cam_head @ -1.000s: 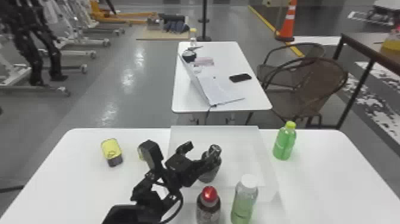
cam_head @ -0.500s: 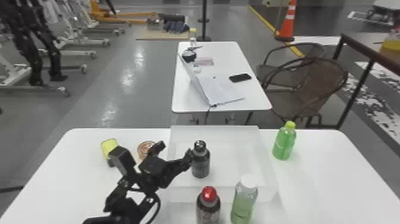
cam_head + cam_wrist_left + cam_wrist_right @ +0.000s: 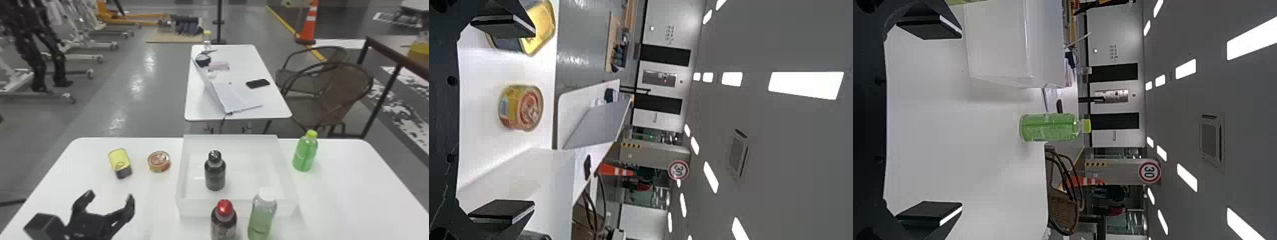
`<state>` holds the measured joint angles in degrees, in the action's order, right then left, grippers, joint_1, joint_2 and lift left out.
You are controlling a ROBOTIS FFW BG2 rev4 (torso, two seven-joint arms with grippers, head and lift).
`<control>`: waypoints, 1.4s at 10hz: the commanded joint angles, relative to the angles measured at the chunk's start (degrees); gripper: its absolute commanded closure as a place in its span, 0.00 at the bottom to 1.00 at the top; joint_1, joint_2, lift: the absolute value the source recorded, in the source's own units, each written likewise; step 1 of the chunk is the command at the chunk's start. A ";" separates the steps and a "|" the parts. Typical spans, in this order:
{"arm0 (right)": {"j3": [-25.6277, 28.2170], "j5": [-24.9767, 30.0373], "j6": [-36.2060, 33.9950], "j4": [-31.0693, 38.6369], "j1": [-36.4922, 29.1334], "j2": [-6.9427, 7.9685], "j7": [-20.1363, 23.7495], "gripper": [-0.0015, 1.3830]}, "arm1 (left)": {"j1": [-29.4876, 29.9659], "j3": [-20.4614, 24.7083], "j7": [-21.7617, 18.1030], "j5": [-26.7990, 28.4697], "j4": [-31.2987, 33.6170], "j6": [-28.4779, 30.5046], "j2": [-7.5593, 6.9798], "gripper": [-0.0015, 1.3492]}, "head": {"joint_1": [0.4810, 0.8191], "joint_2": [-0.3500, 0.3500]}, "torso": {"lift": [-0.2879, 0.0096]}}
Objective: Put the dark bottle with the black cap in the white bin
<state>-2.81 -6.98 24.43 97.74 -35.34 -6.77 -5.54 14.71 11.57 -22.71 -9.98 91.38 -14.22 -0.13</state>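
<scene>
My left gripper (image 3: 110, 202) is at the lower left of the head view, over the white table left of the bin, open with nothing held. The dark bottle with the black cap (image 3: 215, 172) stands upright inside the white bin (image 3: 237, 207), toward its left side. In the left wrist view the left gripper (image 3: 504, 122) has its fingers wide apart, and the bin (image 3: 524, 172) lies beyond one of them. In the right wrist view my right gripper (image 3: 930, 122) is open and holds nothing, with the bin's corner (image 3: 998, 45) nearby.
A red-capped bottle (image 3: 224, 221) and a white-capped bottle (image 3: 262, 217) stand before the bin. The green bottle (image 3: 305, 151) is right of it. Left of it are a round can (image 3: 159, 161) and a yellow-topped can (image 3: 120, 162).
The left gripper has let go of the dark bottle and moved back to the left, toward the table's near side. The dark bottle now stands free in the bin.
</scene>
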 commanded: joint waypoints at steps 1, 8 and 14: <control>0.00 0.04 -0.17 0.17 -0.17 0.01 -0.08 0.06 | 4.53 3.46 0.03 3.74 1.60 -1.60 0.27 0.07 | 0.20 0.50 | 0.63; 0.00 0.48 -1.40 1.58 -2.01 -0.43 -0.87 0.06 | 13.24 3.46 4.25 4.53 1.60 -5.73 0.27 0.07 | 0.20 0.50 | 0.63; 0.00 0.48 -1.49 1.58 -2.10 -0.26 -1.05 0.06 | 13.15 1.44 5.48 3.12 1.52 -4.85 0.27 0.07 | 0.20 0.50 | 0.63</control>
<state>-2.81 -6.50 22.93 99.32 -37.44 -7.04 -6.59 27.87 13.32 -17.23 -6.58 92.89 -19.02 -0.09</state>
